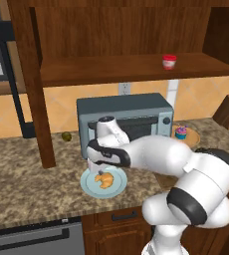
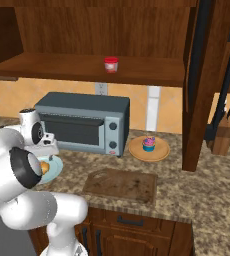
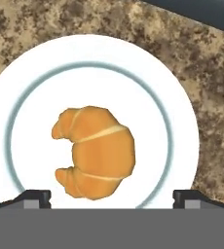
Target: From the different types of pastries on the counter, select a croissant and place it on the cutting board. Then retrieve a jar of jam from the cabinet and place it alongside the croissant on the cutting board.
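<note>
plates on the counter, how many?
2. The light-blue plate under the croissant, left of the cutting board; the tan plate under the cupcake, right of the toaster oven.

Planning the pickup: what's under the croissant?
The croissant lies on a round light-blue plate on the granite counter. The plate's centre beneath it is covered.

A home kitchen is shown. A speckled granite counter is set over dark wooden drawers, with a wooden wall cabinet mounted above. A grey toaster oven is placed against the tiled wall, a knife block is kept nearby, and a cutting board is laid on the worktop.
</note>
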Controlling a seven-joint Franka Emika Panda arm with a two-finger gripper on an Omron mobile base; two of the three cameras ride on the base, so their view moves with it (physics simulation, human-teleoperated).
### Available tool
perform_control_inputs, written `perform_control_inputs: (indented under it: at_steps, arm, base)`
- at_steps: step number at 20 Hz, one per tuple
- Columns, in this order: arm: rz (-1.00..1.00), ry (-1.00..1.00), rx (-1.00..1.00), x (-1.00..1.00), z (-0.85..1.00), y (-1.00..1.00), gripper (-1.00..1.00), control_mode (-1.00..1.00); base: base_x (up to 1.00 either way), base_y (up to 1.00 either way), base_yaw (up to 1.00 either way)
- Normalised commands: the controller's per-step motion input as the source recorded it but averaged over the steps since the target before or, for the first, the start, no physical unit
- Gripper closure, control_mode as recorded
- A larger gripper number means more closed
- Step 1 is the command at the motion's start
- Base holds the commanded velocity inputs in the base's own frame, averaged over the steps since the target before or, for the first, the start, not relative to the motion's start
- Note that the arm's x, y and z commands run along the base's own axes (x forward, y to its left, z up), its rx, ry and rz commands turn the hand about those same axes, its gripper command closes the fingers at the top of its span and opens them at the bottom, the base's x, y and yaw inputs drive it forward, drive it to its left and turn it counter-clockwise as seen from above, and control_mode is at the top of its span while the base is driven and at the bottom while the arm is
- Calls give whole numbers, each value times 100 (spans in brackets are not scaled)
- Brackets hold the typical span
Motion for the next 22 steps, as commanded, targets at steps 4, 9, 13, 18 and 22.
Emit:
perform_control_inputs:
  at_steps: [4,9,13,18,22]
  arm:
    - [0,4,0,14,-42,17,-100,-100]
    - [0,4,0,10,-36,10,-100,-100]
    - [0,6,0,27,-41,11,100,-100]
    - [1,4,5,2,-14,-4,100,-100]
    - [0,-10,6,-57,69,-20,100,-100]
  base:
    - [0,0,0]
    - [0,0,0]
    - [0,0,0]
    - [0,0,0]
    - [0,0,0]
